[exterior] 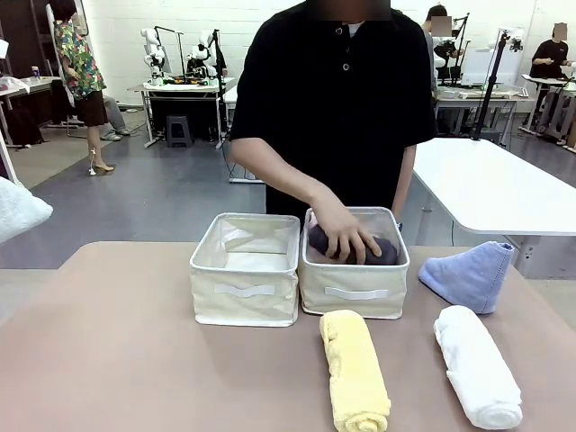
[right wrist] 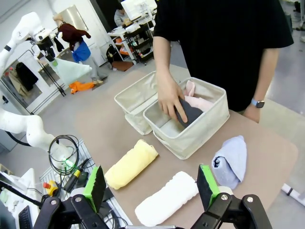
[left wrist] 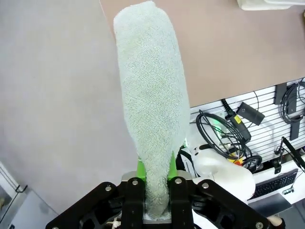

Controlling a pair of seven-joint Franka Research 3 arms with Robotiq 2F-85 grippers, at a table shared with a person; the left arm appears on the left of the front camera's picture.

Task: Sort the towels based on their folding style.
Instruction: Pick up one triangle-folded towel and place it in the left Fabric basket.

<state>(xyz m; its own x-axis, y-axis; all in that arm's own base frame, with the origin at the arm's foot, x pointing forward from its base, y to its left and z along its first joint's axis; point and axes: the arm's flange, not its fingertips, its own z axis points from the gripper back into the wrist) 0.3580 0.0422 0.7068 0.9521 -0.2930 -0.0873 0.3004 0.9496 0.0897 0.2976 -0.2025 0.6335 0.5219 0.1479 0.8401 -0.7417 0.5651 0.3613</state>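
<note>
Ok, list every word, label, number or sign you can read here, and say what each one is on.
No readable text anywhere in these views.
Strip on the left bin: plain white, no print.
Strip on the right bin: plain white, no print.
Watch on the person's wrist: face too small to read.
Gear on the far tables: any labels are too small or blurred to read.

Bright even indoor light, wide-angle edge distortion.
</note>
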